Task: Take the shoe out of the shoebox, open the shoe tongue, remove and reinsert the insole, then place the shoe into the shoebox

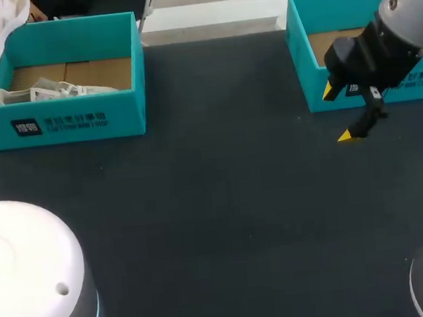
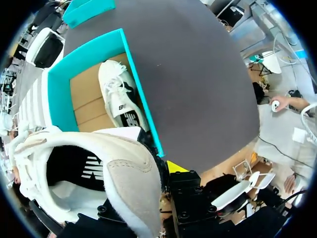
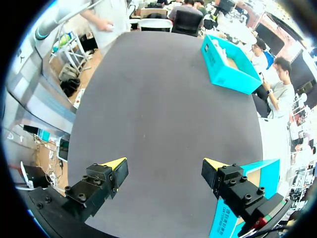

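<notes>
— Starting with left pincer (image 2: pixel 148 191): clamps a white lace-up shoe with a beige suede heel (image 2: pixel 124 173), raised above the far corner of the left teal cardboard shoebox (image 1: pixel 127 99). Shows only one yellow fingertip (image 2: pixel 176 166); hides the other behind the shoe.
— Visible from overhead?
— Barely. Gets cut off at the corner, leaving just a scrap of white upper and a bit of the black pincer itself.
— Anything inside that shoebox?
— Holds a second white shoe with a dark side patch (image 2: pixel 119 101), lying along the wall that faces the open dark grey desk (image 1: pixel 223 202).
— And right pincer (image 1: pixel 341 114)?
— Spread wide, gripping nothing, hanging over the desk just in front of the right teal shoebox (image 1: pixel 302 52). Blocks part of that box's front wall and floor; cannot tell what lies within. Loses the box's far end past the edge too.
</notes>
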{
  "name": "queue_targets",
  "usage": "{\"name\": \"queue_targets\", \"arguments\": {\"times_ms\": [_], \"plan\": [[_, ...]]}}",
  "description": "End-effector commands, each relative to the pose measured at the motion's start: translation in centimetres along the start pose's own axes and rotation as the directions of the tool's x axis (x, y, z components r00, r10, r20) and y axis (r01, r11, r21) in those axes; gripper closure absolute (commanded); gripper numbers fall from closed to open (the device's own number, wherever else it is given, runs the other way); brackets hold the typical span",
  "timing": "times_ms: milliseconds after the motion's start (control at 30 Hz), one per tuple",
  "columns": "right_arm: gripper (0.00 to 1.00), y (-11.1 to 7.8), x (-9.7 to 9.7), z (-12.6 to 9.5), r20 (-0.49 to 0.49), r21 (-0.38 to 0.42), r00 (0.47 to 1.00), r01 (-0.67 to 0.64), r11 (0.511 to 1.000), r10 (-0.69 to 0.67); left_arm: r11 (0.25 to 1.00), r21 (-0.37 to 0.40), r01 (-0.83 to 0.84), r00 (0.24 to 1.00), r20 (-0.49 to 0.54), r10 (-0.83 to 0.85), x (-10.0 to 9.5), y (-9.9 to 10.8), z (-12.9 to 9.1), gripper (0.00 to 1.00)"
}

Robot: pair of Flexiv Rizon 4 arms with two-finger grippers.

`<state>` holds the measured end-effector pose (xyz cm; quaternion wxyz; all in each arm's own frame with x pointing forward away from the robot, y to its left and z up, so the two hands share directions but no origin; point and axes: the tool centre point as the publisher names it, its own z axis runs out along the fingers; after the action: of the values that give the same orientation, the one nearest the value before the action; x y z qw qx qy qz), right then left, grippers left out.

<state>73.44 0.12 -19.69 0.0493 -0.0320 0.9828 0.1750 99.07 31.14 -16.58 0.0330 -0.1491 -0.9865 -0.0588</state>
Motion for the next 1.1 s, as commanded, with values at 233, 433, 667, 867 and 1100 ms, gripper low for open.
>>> {"name": "queue_targets", "arguments": {"times_ms": [233,433,667,867,1100], "plan": [[0.0,0.0,-0.1,0.1,-0.001,0.001,1.0,0.0,1.0,0.0,1.0,-0.009,0.025,0.999,0.045,-0.024,-5.6,3.1,0.5,1.0],[0.0,0.0,-0.1,0.1,-0.001,0.001,1.0,0.0,1.0,0.0,0.995,0.068,0.067,0.995,0.069,-0.072,-9.3,3.3,0.9,1.0],[0.0,0.0,-0.1,0.1,-0.001,0.001,1.0,0.0,1.0,0.0,0.989,0.081,0.122,0.99,0.064,-0.127,-11.1,2.9,1.1,1.0],[0.0,0.0,-0.1,0.1,-0.001,0.001,1.0,0.0,1.0,0.0,0.989,0.081,0.122,0.99,0.064,-0.127,-11.1,2.9,1.1,1.0],[0.0,0.0,-0.1,0.1,-0.001,0.001,1.0,0.0,1.0,0.0,0.989,0.081,0.122,0.99,0.064,-0.127,-11.1,2.9,1.1,1.0]]}}
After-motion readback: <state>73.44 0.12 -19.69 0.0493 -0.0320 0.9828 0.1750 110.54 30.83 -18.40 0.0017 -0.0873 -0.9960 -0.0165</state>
